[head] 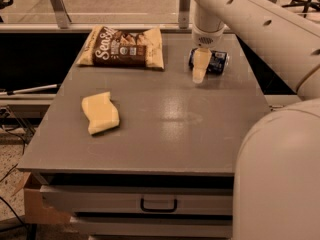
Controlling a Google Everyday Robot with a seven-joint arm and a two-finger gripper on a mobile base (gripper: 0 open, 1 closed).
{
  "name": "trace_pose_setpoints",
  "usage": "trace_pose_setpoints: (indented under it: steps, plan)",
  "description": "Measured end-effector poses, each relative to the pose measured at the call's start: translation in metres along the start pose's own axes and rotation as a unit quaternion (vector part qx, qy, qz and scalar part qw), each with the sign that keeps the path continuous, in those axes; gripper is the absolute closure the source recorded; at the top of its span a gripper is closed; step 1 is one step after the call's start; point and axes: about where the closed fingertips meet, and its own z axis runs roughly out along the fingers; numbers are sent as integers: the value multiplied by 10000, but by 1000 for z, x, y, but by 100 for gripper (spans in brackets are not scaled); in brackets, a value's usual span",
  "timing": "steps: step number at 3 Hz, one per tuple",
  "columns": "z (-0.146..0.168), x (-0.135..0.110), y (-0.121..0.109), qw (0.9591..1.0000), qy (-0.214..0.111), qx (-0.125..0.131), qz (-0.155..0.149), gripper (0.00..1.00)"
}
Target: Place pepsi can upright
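Currently the pepsi can (218, 62) lies on its side near the far right corner of the grey surface (165, 134), its dark blue body running roughly left to right. The tool (199, 77) hangs from the pale arm (250, 19) that reaches in from the upper right. It points downward just in front of the can's left end and hides part of it from this view. Whether the tool is released or clenched cannot be told from here, and it is unclear whether it touches the can. A brown and cream snack bag (122, 47) lies flat at the far edge, to the left of the can and apart from it. A pale yellow sponge (100, 112) rests on the left half of the surface, well apart from both. Below the front edge is a drawer (150, 199) with a dark handle.
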Motion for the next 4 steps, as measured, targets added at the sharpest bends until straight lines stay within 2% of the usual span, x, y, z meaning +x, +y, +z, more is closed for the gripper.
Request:
trace_pose_setpoints:
  steps: [1,2,3,4]
  plan:
    - [6,-4,-1,9999,-39,-88,32,12]
    - [11,-10,-1,9998,-86,-175,26,44]
    - [12,-13,0,9997,-110,-205,29,67]
    - [-2,-18,-2,9995,-275,-124,22,91]
